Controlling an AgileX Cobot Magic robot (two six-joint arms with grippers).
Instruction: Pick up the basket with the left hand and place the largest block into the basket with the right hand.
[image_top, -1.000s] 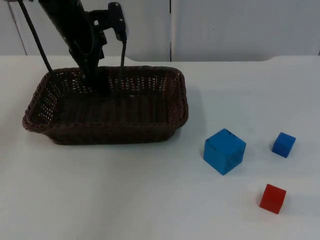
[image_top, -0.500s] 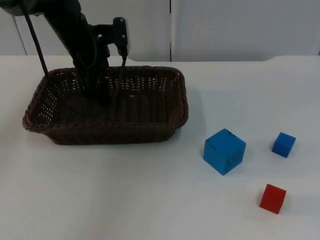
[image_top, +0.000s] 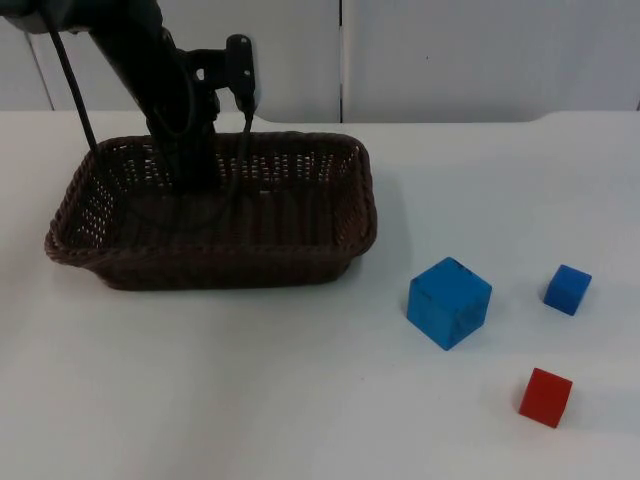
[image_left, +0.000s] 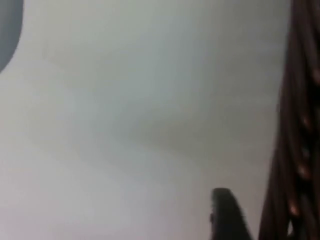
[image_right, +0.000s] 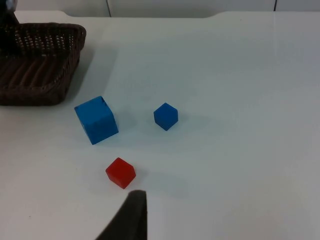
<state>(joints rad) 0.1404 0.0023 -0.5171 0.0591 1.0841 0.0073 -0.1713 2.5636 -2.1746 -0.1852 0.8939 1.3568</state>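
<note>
The brown wicker basket sits on the white table, toward its left. The left gripper reaches down into the basket near the back rim; whether it is released or clenched cannot be told. In the left wrist view the basket's woven wall stands just beside a black fingertip.

The large blue block lies on the table to the right of the basket, well apart from the left gripper. A small blue block lies farther right and a small red block nearer the front.

The right arm waits; its wrist view looks over the large blue block, small blue block and red block.
</note>
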